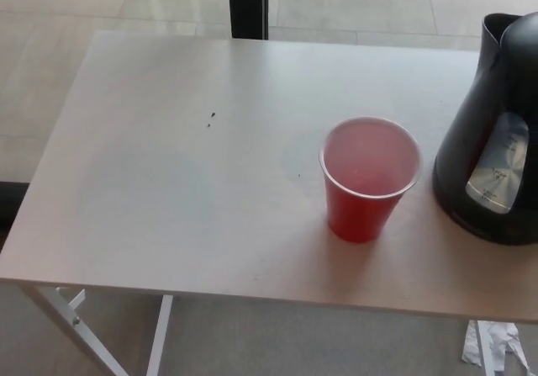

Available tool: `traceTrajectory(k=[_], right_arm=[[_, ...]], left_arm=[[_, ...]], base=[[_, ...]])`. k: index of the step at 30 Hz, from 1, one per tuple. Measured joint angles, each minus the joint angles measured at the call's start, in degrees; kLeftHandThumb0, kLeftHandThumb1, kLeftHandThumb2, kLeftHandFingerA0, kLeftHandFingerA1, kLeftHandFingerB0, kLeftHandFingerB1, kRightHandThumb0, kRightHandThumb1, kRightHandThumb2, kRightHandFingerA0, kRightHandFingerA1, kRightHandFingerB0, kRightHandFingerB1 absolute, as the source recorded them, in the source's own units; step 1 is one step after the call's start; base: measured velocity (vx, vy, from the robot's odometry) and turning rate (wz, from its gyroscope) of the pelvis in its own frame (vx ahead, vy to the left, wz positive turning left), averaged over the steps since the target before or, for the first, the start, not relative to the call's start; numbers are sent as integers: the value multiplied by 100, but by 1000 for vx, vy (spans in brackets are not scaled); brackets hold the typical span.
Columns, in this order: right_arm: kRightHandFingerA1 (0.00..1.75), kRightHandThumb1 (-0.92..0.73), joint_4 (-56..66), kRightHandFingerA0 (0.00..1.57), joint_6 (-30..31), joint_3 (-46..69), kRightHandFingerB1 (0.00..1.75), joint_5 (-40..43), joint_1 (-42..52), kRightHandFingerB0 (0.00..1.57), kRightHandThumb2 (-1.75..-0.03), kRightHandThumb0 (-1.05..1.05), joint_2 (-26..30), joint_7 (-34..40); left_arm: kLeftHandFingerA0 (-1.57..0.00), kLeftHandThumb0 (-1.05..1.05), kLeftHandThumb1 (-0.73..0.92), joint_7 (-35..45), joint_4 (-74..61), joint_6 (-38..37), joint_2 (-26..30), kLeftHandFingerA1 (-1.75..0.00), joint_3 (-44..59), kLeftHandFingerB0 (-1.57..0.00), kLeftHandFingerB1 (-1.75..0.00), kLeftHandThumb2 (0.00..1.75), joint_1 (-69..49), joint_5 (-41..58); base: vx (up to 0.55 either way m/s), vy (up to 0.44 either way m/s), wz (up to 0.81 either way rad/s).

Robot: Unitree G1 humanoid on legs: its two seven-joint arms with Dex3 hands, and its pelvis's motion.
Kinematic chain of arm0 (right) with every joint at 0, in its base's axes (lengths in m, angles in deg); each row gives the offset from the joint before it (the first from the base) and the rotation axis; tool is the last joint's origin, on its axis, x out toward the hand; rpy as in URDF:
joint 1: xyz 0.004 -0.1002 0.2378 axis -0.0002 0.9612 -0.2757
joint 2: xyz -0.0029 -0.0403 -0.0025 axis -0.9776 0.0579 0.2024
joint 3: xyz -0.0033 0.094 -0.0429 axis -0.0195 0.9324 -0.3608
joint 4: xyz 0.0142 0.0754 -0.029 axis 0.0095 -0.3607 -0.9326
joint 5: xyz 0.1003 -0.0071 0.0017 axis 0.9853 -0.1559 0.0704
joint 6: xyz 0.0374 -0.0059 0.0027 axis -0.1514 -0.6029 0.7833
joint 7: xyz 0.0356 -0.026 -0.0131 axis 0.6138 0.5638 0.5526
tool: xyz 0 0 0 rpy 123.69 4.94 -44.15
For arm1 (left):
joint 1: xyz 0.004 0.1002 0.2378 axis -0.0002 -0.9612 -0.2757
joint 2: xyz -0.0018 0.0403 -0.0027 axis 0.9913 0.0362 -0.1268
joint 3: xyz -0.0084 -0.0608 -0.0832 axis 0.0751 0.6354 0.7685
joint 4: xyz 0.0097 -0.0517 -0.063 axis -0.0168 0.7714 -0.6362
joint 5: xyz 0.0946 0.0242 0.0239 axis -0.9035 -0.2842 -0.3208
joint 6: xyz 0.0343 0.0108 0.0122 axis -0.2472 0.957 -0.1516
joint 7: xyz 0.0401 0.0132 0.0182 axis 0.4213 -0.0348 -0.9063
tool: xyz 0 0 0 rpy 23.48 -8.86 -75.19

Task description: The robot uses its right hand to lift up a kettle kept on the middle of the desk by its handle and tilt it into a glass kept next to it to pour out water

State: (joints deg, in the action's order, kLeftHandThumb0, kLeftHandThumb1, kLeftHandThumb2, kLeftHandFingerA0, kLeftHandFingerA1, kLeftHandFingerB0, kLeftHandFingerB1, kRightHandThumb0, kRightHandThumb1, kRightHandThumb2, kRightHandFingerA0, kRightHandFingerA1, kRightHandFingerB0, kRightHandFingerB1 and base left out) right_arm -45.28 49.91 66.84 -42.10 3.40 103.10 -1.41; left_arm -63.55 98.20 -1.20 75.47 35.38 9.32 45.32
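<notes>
1. One black plastic kettle point(492, 132) with a rounded body, upright on the right part of the desk, cut off by the right picture edge; spout lip at its upper left, handle out of sight.
2. One pale water-level window point(501, 164) on the kettle's side, printed with small marks too blurred to read.
3. One red plastic cup point(368, 178) with a pale inside and a whitish rim, upright just left of the kettle, close but apart from it; contents impossible to judge from here.
4. One light wooden desk point(168, 182) bearing both things; cup near its front right, kettle at its right end.
5. Two tiny dark specks point(210, 120) on the desk top, well left of the cup.
6. One white metal desk leg point(71, 317) with a brace, below the front left edge.
7. One dark vertical post point(248, 4) behind the desk's far edge, against pale floor tiles.
8. One crumpled white scrap point(496, 346) on the grey floor at lower right.
9. Neither robot hand in the picture, left or right, so nothing to report of released, clenched or grasping.
</notes>
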Motion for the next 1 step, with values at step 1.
traceTrajectory(k=[1], right_arm=[[85,-50,-114,34,-21,77,52,18,7,10,-80,-54,36,14]], left_arm=[[-34,-79,71,5,-4,0,5,-56,23,-27,-52,79,0,10]], base=[[0,0,0]])
